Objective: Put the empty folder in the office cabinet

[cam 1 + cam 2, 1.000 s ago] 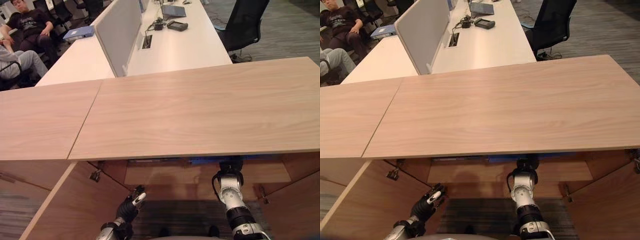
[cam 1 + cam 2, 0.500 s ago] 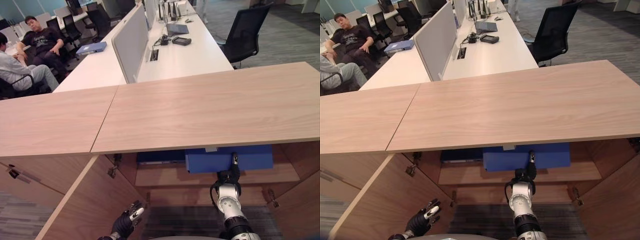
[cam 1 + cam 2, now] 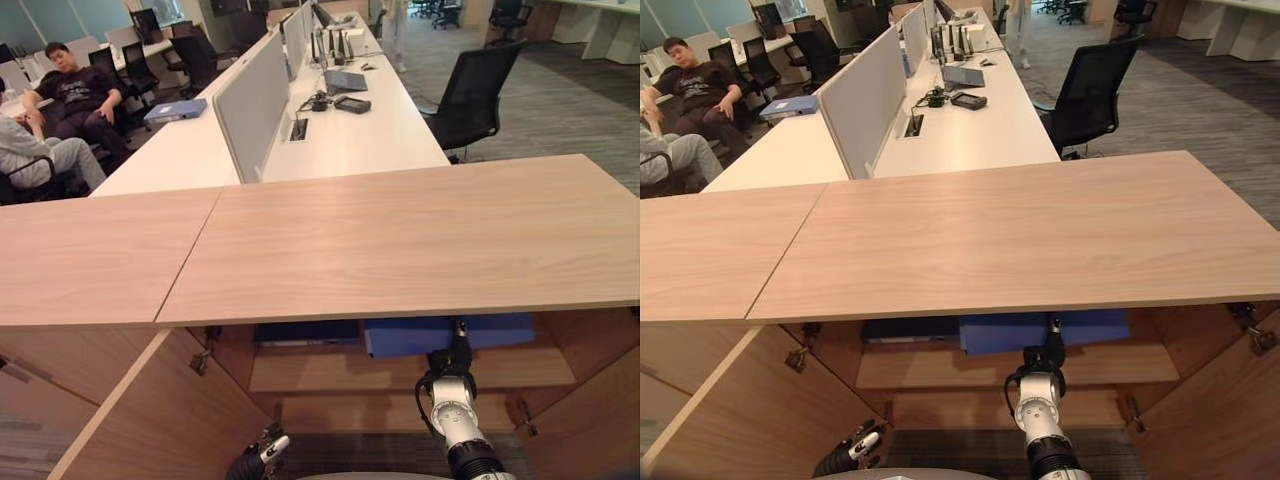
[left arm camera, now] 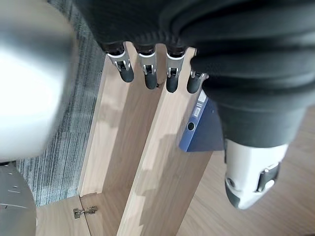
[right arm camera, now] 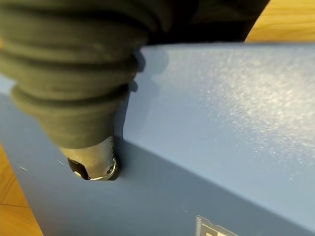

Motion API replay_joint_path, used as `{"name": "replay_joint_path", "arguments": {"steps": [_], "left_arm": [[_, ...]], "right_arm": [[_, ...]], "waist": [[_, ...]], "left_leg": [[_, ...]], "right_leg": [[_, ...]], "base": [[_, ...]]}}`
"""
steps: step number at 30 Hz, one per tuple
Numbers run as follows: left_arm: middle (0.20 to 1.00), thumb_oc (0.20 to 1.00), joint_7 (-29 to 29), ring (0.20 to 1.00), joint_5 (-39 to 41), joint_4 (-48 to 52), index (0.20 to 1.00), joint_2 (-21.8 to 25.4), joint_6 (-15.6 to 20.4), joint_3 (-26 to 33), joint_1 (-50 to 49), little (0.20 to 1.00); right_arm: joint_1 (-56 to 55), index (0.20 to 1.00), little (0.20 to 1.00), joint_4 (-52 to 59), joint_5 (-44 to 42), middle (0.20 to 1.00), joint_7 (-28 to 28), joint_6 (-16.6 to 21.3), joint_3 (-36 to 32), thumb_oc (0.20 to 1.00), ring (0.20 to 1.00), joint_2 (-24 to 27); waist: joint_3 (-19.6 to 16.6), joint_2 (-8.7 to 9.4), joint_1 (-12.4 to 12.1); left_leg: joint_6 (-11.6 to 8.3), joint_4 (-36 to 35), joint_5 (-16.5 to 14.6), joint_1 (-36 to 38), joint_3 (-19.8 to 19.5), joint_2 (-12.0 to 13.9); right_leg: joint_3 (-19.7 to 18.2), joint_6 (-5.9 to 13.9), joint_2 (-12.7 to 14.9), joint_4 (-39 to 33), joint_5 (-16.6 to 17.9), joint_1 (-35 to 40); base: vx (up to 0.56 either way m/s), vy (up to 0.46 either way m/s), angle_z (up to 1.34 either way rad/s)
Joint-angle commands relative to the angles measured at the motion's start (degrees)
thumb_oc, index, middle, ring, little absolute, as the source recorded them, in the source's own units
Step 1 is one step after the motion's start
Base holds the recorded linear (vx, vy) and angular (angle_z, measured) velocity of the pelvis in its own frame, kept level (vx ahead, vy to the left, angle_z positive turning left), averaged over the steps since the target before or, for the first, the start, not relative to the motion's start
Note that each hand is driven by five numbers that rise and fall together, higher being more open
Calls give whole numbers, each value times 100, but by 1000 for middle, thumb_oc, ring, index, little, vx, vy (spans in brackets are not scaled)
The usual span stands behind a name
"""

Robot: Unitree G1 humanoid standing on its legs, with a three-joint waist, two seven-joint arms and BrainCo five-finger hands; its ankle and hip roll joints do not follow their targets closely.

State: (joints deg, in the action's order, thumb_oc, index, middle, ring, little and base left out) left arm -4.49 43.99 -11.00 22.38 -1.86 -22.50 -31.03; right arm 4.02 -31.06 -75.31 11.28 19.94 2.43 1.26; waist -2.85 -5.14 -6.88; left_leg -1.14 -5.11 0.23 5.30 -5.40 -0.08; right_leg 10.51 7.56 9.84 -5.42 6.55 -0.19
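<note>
The blue folder (image 3: 450, 334) lies on the upper shelf (image 3: 400, 370) of the open wooden cabinet, mostly under the cabinet top (image 3: 400, 240). Its spine (image 4: 194, 120) shows in the left wrist view. My right hand (image 3: 456, 362) reaches up from below and touches the folder's front, with the thumb (image 5: 93, 166) resting against the blue cover (image 5: 221, 108). My left hand (image 3: 262, 456) hangs low in front of the cabinet's left half, open and holding nothing, its fingers (image 4: 147, 73) relaxed.
The left cabinet door (image 3: 150, 420) swings out towards me, and the right door (image 3: 600, 420) stands open too. A dark item (image 3: 305, 332) sits on the shelf left of the folder. Behind are a white desk (image 3: 350, 130), a black chair (image 3: 475, 90) and seated people (image 3: 60, 90).
The camera has shifted. Less of the folder shows under the cabinet top than half a second ago. My left hand sits lower in view.
</note>
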Motion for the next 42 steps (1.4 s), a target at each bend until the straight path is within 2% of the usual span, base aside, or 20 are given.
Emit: {"name": "replay_joint_path", "arguments": {"steps": [1,8,9,12,15,16,17,18,19,20,22,25,27,36,42], "left_arm": [[1000,1000,-7,1000,5,369,1000,229,232,60,12,1000],[1000,1000,42,1000,-32,332,1000,280,308,156,99,1000],[1000,1000,57,1000,25,331,1000,326,318,134,167,1000],[1000,1000,47,1000,49,312,1000,347,317,23,226,1000],[1000,1000,58,1000,80,340,1000,442,328,-199,308,1000],[1000,1000,93,1000,142,379,1000,522,337,-333,409,1000],[1000,1000,95,1000,144,377,1000,521,337,-334,416,1000],[1000,1000,137,1000,201,380,1000,576,361,-461,540,1000],[1000,1000,152,1000,224,373,1000,599,371,-505,587,1000],[1000,1000,171,1000,252,361,1000,623,389,-558,643,1000],[1000,1000,178,1000,246,352,1000,635,395,-592,679,1000],[1000,1000,240,1000,277,414,1000,702,450,-681,806,1000],[1000,1000,274,1000,226,503,1000,778,522,-819,933,1000],[1000,1000,327,1000,36,897,1000,993,657,-960,1170,1000],[1000,1000,351,1000,-12,1192,1000,1106,788,-975,1372,1000]], "right_arm": [[619,200,200,651,324,200,-327,334,45,200,200,24],[865,200,200,836,519,200,-228,497,-113,200,200,253],[1071,200,200,982,550,200,-176,617,-254,200,200,340],[1181,200,200,1098,561,200,-114,704,-330,200,200,363],[1362,200,200,1251,550,200,-25,829,-351,200,200,384],[1520,200,200,1381,548,200,32,924,-339,200,200,379],[1525,200,200,1386,554,200,40,924,-341,200,200,380],[1681,200,200,1506,608,200,126,1027,-344,200,200,400],[1740,200,200,1554,625,200,160,1076,-352,200,200,396],[1801,200,200,1637,646,200,201,1126,-344,200,200,407],[1841,200,200,1692,669,200,241,1172,-360,200,200,416],[1996,200,200,2166,862,200,425,1425,-423,200,200,382],[2237,200,200,2602,1013,200,563,1634,-367,200,200,322],[2761,200,200,3183,1196,200,606,1819,-174,200,200,353],[3054,200,200,3477,1296,200,559,1816,-6,200,200,533]], "waist": [[38,78,-116],[231,47,-164],[419,-10,-201],[568,-82,-202],[883,-241,-177],[1101,-320,-166],[1091,-311,-171],[1288,-372,-155],[1342,-384,-157],[1362,-400,-159],[1385,-407,-163],[1468,-464,-146],[1523,-487,-149],[1545,-468,-199],[1431,-363,-143]], "left_leg": [[178,38,-359,-150,-238,-44],[33,177,-352,-263,-355,99],[-10,385,-378,-406,-430,110],[-20,537,-406,-536,-475,96],[-6,792,-472,-793,-476,81],[5,1110,-521,-1145,-459,1],[7,1142,-534,-1181,-455,-11],[2,1552,-603,-1647,-452,-116],[-1,1751,-642,-1878,-469,-166],[-14,1954,-830,-2043,-487,-207],[-16,2133,-881,-2241,-494,-244],[47,3209,-1262,-3157,-523,-420],[142,4115,-1636,-3847,-430,-491],[302,5292,-2028,-5012,-199,-660],[312,6267,-2257,-6018,-49,-696]], "right_leg": [[268,166,-22,192,-529,221],[532,73,-76,573,-803,130],[662,28,-39,909,-951,8],[743,17,51,1226,-1044,-173],[718,24,199,1828,-1208,-624],[664,28,315,2270,-1280,-1028],[655,29,328,2305,-1294,-1066],[608,35,428,2686,-1345,-1487],[591,32,466,2817,-1371,-1656],[536,70,495,3021,-1546,-1799],[529,73,541,3145,-1586,-1947],[381,14,729,3971,-1913,-2655],[155,-42,845,4797,-2208,-3365],[-220,-113,957,5859,-2516,-4628],[-455,-195,947,6594,-2720,-5598]], "base": [[41,-106,0],[33,-110,14],[-9,-76,30],[-24,-41,33],[-124,27,10],[-175,44,6],[-275,74,13],[-196,47,16],[-157,36,17],[-46,1,13],[-41,14,15],[-62,59,10],[-51,112,-14],[-55,44,-13],[-48,30,-4]]}}
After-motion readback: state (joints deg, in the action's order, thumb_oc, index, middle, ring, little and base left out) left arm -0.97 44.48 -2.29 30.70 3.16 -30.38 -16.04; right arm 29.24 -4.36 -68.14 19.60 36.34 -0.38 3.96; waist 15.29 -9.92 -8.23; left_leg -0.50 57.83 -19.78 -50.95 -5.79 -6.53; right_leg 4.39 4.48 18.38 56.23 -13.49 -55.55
